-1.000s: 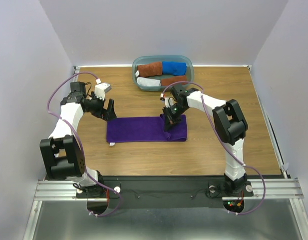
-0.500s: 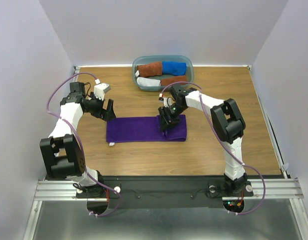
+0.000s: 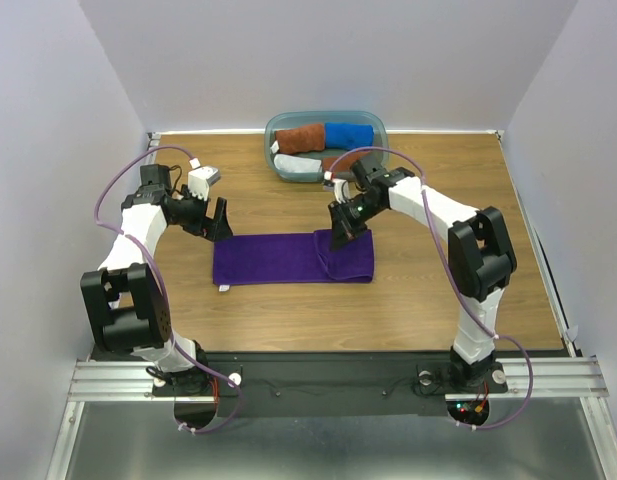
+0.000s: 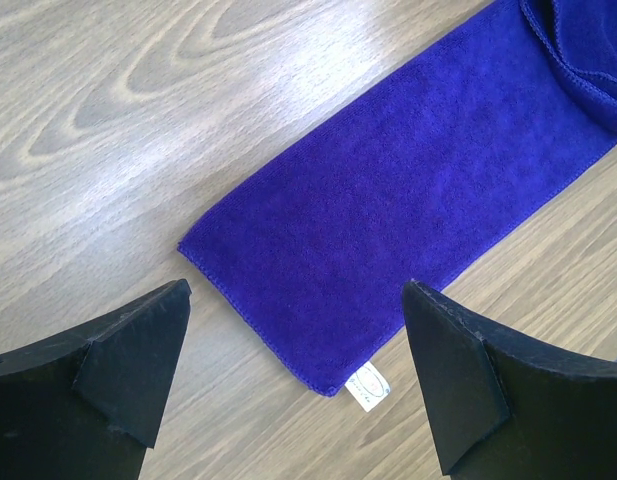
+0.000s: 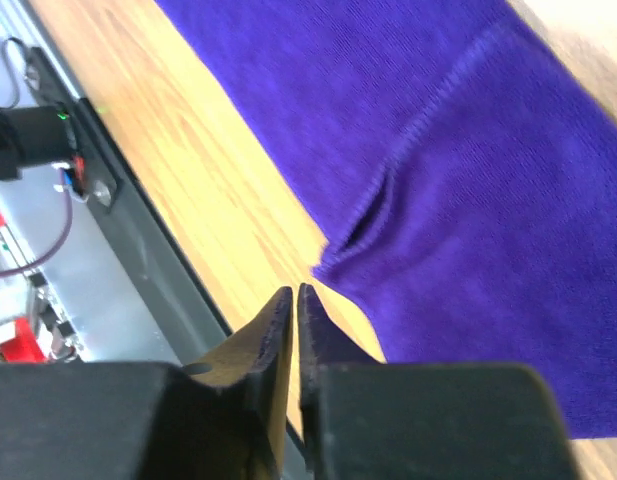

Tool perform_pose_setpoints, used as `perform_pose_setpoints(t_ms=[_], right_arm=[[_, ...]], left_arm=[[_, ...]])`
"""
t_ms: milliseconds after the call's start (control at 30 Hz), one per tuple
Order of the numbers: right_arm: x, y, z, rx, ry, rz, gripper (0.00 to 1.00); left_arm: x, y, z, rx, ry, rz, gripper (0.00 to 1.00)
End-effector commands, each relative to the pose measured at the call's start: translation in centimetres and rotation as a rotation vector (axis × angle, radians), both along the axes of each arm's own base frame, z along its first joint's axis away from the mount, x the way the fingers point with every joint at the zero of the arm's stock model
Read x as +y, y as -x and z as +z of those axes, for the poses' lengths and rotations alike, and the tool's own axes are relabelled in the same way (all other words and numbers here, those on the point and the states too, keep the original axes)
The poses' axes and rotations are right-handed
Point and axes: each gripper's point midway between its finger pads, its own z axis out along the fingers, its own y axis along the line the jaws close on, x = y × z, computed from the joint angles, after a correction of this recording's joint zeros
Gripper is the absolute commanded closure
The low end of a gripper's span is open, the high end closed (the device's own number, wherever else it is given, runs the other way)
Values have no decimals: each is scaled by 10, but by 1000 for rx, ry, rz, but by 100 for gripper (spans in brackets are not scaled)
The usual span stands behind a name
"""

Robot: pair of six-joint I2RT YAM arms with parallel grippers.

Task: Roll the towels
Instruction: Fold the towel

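Note:
The deep purple towel [image 3: 273, 258] lies flat across the middle of the table, its right end folded back over itself [image 3: 348, 256]. My left gripper [image 3: 220, 220] is open and empty, hovering over the towel's left end; the left wrist view shows the towel [image 4: 418, 190] and its white corner tag [image 4: 369, 385] between the fingers [image 4: 138, 340]. My right gripper [image 3: 340, 234] is shut and empty just above the folded end. In the right wrist view its closed tips [image 5: 293, 292] point at the fold's near corner of the towel [image 5: 488, 160].
A teal-grey tub [image 3: 380, 131] stands at the back centre, holding rolled rust-brown [image 3: 300, 137], bright blue [image 3: 348, 135] and pale grey [image 3: 298, 166] towels. The black rail [image 3: 318, 375] and both arm bases run along the near edge. Walls close in left and right.
My right arm has lifted and drawn back a little from the towel's folded right end, leaving the fold lying in place. The left arm has not moved.

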Motion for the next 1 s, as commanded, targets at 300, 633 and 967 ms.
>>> perform_pose_setpoints(t_ms=[300,633,967], right_arm=[[-26,41,-85,161,75,84,91],[-16,43,-51,118,-23,95,80],[1,33,-43,153,-91,97,82]], left_arm=[[-2,-2,0,0,26,-1,1],[-1,0,-3,0,18,-9,1],[-2,-4,-2,2,30,-4,1]])
